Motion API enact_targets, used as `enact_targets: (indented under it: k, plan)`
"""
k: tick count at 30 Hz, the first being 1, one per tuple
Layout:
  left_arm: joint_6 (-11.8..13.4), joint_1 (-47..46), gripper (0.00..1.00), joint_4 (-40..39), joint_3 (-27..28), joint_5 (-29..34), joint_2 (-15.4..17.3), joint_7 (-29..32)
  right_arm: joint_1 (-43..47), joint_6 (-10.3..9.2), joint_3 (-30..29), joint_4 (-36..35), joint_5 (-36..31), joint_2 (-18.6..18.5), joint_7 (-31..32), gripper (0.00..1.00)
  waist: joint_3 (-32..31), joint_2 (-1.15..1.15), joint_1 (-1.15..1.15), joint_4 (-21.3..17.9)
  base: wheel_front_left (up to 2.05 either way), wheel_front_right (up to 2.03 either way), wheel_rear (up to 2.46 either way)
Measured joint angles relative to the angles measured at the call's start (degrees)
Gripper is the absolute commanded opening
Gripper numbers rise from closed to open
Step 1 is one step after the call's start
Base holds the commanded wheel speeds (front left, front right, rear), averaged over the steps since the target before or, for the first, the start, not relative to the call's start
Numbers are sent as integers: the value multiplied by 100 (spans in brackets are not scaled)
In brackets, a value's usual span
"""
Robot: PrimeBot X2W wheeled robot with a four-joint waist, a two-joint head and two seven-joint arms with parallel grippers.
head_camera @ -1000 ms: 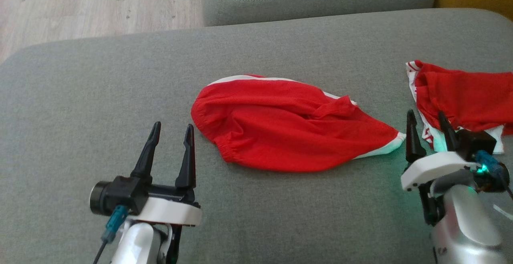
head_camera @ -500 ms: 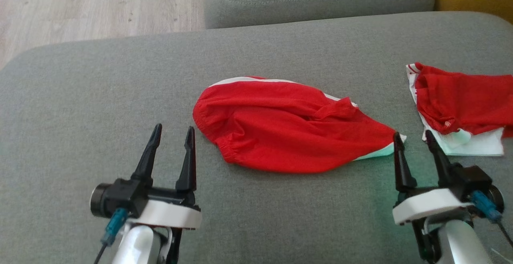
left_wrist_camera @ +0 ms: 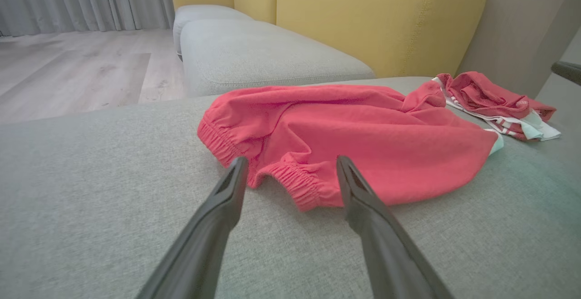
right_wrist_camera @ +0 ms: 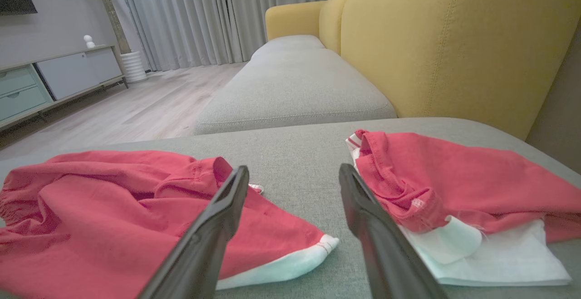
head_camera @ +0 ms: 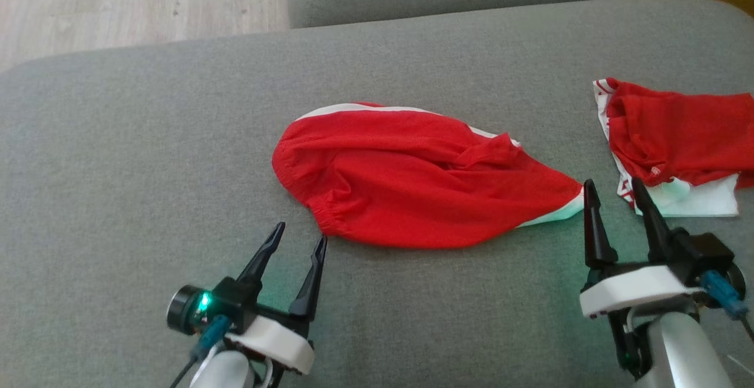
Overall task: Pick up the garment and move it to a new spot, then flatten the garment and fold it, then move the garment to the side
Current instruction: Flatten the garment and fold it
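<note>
The red garment (head_camera: pixel 412 188) is seen crumpled on the grey woven sofa seat (head_camera: pixel 135 141), soft knit, white-edged; its long axis is laid left to right, gathered elastic end leftward, tapered white tip rightward. The left gripper (head_camera: pixel 301 232) is held wide open, empty, just short of the elastic hem; the right gripper (head_camera: pixel 612 183) is spread wide, empty, between that tip and a second red-and-white garment (head_camera: pixel 677 135)

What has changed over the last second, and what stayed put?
The left hand swung down and rightward, its fingertips now close to the elastic edge of the red garment. The right hand drew back from the folded red-and-white garment toward the gap between the garments. Both hands stayed open and empty; neither garment moved.
</note>
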Motion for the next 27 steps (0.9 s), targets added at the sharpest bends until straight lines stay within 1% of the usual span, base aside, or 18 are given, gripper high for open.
enact_targets:
  k: [4, 6, 12, 15, 18, 23, 25, 26, 27]
  plan:
    - [-45, -218, 100, 271, -170, -231, 5, 52, -82, 0, 82, -21, 59, 0, 0, 100, 82, 0, 0, -45, 0, 0, 0]
    - [-52, -303, 100, 403, -253, -494, -21, 197, -82, 0, 129, -21, 59, 0, 0, 100, 129, 0, 0, -70, 0, 0, 0]
    - [-83, -620, 100, 721, -738, -1313, -22, 722, -216, 0, 199, -20, 59, 0, 0, 100, 270, 0, 0, -174, 0, 0, 0]
    - [-93, -818, 100, 776, -870, -1758, 9, 790, -314, 0, 249, -20, 59, 0, 0, 100, 342, 0, 0, -247, 0, 0, 0]
    - [-93, -1017, 100, 821, -923, -2076, 56, 790, -354, 0, 268, -12, 60, 0, -1, 100, 401, 0, 0, -315, 0, 0, 0]
    - [-92, -1241, 100, 1074, -1051, -2179, 209, 790, -391, 0, 277, 31, 102, 0, -8, 100, 445, 0, 0, -388, 0, 0, 0]
    - [-92, -1256, 100, 1125, -1121, -2207, 215, 790, -391, 0, 278, 57, 102, 0, -9, 100, 441, 0, 0, -394, 0, 0, 0]
    - [-92, -1267, 53, 1135, -1184, -2258, 219, 790, -391, 0, 278, 63, 102, 0, -9, 100, 438, 0, 0, -395, 0, 0, 0]
    - [-93, -1290, 19, 1133, -1269, -2298, 224, 789, -391, 0, 277, 67, 102, 0, -9, 100, 435, 0, 0, -395, 0, 0, 0]
